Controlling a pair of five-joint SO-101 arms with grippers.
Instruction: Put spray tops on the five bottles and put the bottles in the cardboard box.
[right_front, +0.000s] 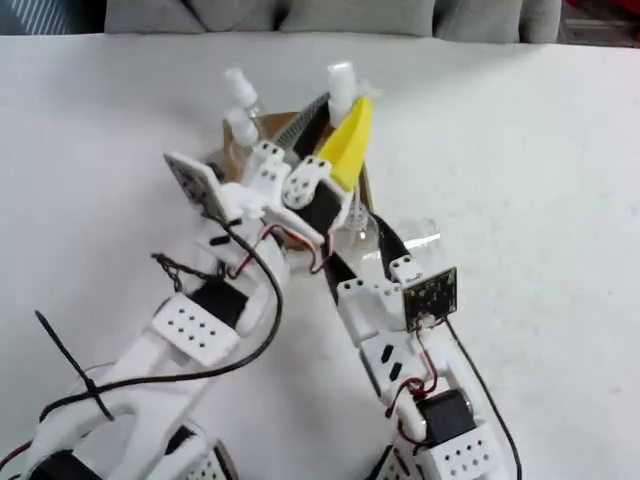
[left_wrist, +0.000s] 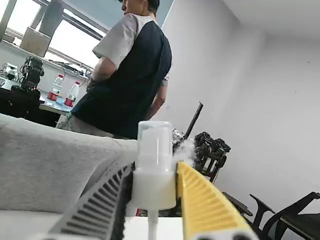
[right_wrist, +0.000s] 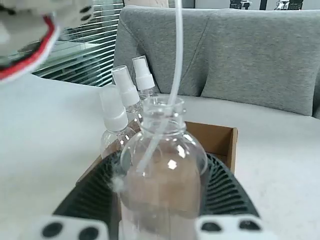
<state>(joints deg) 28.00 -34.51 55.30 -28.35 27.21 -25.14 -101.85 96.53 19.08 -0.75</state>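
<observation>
Bottle (right_wrist: 160, 195) clamped in our right gripper (right_wrist: 163, 167), tube (right_wrist: 176, 55) entering.
We should lower the left gripper's (left_wrist: 154, 175) pinched spray top (left_wrist: 154, 147) straight.

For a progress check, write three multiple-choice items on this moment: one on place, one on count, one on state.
1. The spray top's tube goes where? A) into the clear bottle B) onto the table C) into the box
2. Capped bottles behind it? A) one B) three C) five
3. The left claw is? A) open B) shut on the spray top C) shut on a bottle
Key: 1 A, the tube passes through the neck; 2 B, three white tops show; 3 B, both fingers press its collar.
</observation>
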